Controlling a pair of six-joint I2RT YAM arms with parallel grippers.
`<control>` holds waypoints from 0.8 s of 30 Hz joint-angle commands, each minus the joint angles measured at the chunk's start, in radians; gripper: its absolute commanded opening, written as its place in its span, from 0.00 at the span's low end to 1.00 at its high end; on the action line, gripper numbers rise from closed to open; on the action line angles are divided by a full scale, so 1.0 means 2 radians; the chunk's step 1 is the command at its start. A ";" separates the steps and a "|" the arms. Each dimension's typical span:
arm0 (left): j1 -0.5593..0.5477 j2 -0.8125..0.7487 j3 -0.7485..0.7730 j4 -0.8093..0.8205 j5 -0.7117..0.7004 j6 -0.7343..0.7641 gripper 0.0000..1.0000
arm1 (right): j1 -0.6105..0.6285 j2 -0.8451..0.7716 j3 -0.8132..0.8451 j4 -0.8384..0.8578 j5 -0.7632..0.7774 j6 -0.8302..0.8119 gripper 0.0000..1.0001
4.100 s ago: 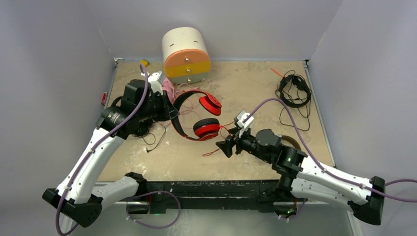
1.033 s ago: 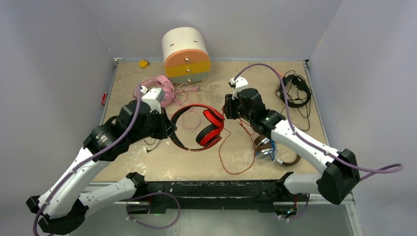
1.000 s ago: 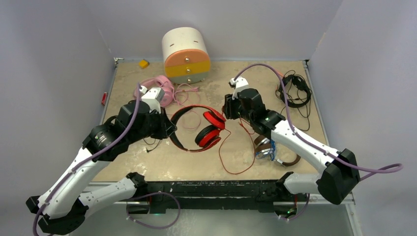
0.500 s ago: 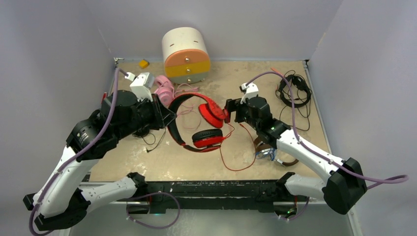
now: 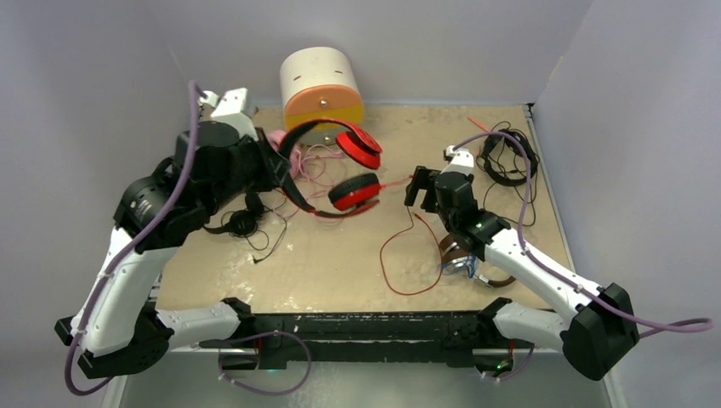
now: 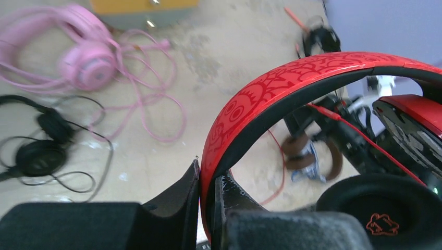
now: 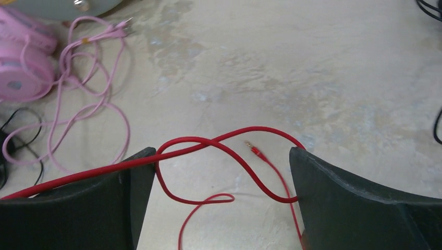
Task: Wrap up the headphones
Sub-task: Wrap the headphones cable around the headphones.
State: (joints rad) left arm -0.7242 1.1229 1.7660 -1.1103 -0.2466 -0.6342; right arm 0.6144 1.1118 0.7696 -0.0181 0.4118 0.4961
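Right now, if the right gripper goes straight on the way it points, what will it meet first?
Most likely the red cable, which loops across the gap of the open right gripper, with the table behind it. Depth is unclear, so I cannot say how near the cable is.

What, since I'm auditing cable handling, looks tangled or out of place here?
The red headphones hang from the left gripper, shut on the headband, but their red cable is unwrapped: it sprawls in loose loops over the table, passing through the open right gripper ungrasped, plug lying free.
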 commanded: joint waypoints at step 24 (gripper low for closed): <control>0.078 -0.045 -0.047 0.000 -0.185 0.058 0.00 | -0.042 -0.101 -0.010 -0.016 -0.019 -0.007 0.95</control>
State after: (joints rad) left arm -0.5755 1.0985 1.6051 -1.1690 -0.5312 -0.5308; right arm 0.5308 0.9272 0.7303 -0.0433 0.3466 0.4942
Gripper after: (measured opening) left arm 0.062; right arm 0.976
